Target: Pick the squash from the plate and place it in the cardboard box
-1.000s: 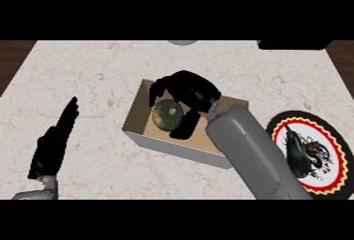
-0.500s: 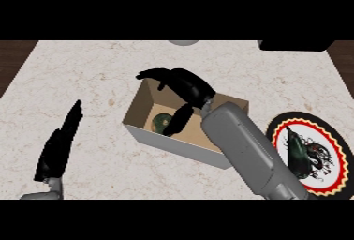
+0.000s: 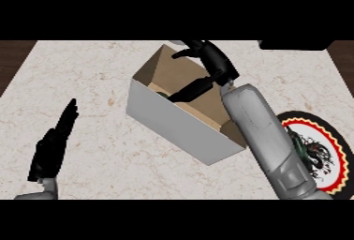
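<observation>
Squash (image 3: 162,95) barely visible inside cardboard box (image 3: 181,123), right hand (image 3: 211,58) unclenched above it, left hand (image 3: 52,145) flat, plate (image 3: 332,154) beside box.

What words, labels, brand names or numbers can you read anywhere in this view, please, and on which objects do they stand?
None: no word, number or brand can be read in this view.
cardboard box: plain walls, no print showing.
plate: a red, black and white pattern with a dark figure in the middle, but no letters that can be made out.
Counter, forearms and hands: no markings.
</observation>
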Robot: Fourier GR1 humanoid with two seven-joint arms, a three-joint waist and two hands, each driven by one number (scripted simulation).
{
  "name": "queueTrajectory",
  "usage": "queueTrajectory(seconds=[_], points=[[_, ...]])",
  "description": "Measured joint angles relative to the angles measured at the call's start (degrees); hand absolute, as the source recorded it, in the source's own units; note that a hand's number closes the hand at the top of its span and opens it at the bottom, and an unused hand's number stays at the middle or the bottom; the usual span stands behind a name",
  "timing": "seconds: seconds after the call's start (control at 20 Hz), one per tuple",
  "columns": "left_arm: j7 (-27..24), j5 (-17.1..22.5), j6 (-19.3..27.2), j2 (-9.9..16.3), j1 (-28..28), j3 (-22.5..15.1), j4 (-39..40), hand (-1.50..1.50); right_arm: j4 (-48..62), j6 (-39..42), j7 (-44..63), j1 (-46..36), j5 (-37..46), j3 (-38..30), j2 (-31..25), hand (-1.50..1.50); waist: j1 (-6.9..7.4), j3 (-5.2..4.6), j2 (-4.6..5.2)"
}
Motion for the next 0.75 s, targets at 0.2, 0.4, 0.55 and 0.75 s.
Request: queueTrajectory(seconds=[0.2, 0.4, 0.55, 0.75], points=[[0.5, -0.81, 0.46, -0.48, -0.78, -0.57, 0.5, 0.0, 5.51, 2.03, -1.47, -2.88, -4.27, -7.33, -4.89, -1.5, -0.08, 0.07, 0.19], [1.5, -0.83, 0.44, -0.47, -2.34, -0.46, 0.62, 0.0, 12.82, 4.7, -3.3, -6.26, -7.09, -13.45, -11.39, -1.5, 0.29, 0.1, 0.44], [1.54, -0.74, -0.04, -0.39, -2.35, -0.72, 0.14, 0.0, 18.58, 8.74, -6.22, -7.47, -8.77, -17.03, -16.91, -1.5, 0.9, 0.14, 0.72], [1.68, -0.51, -0.36, -0.61, -2.48, -1.01, -0.64, 0.0, 25.48, 14.35, -10.62, -8.98, -8.86, -19.25, -23.36, -1.5, 1.67, 0.18, 1.03]])
